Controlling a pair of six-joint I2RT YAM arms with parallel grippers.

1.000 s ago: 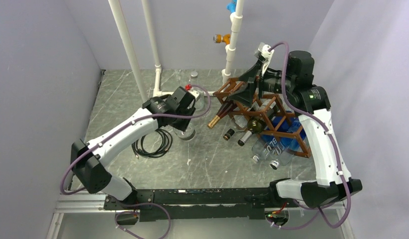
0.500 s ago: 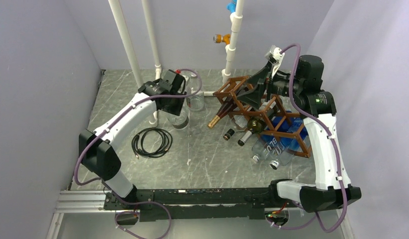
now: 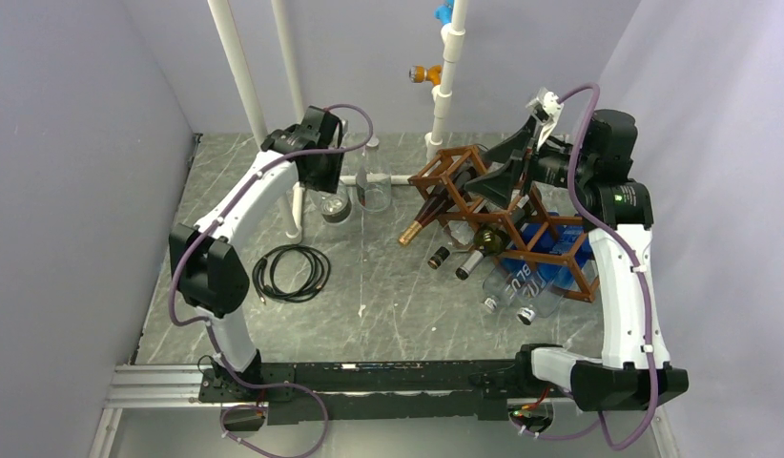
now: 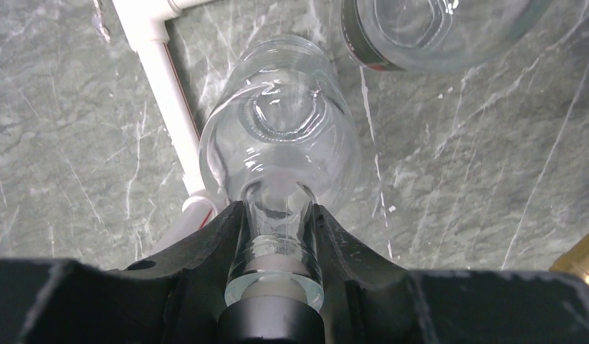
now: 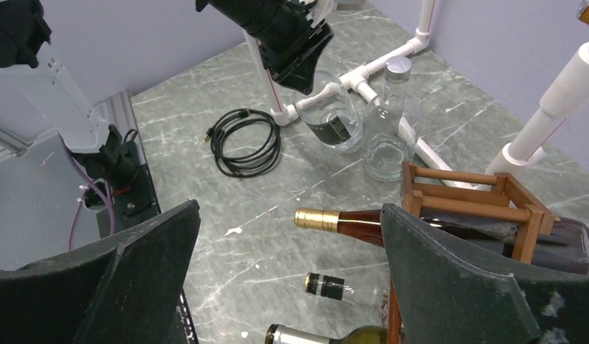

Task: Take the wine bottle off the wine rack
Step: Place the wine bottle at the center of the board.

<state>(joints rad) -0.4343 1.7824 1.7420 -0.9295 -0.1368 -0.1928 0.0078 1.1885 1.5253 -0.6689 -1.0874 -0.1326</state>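
Observation:
My left gripper (image 3: 323, 181) is shut on the neck of a clear wine bottle (image 3: 337, 206) with a dark label. It hangs tilted at the back left beside the white pipes. In the left wrist view the neck (image 4: 276, 215) sits between the fingers (image 4: 220, 244), and the body (image 4: 281, 136) points down at the table. The reddish-brown wine rack (image 3: 507, 218) stands at the right. It holds a brown bottle with a gold cap (image 3: 419, 227), a green bottle (image 3: 482, 250) and others. My right gripper (image 3: 479, 176) hovers open over the rack's left end, holding nothing (image 5: 290, 208).
A second clear bottle (image 3: 374, 186) stands upright just right of the held one. White pipes (image 3: 298, 191) run along the table and up the back wall. A coiled black cable (image 3: 291, 272) lies at the left. Blue-labelled clear bottles (image 3: 517, 286) lie in the rack's front.
My left arm has carried the clear bottle back and left, from mid-table to the pipes. My right gripper has drawn a little to the right, still open.

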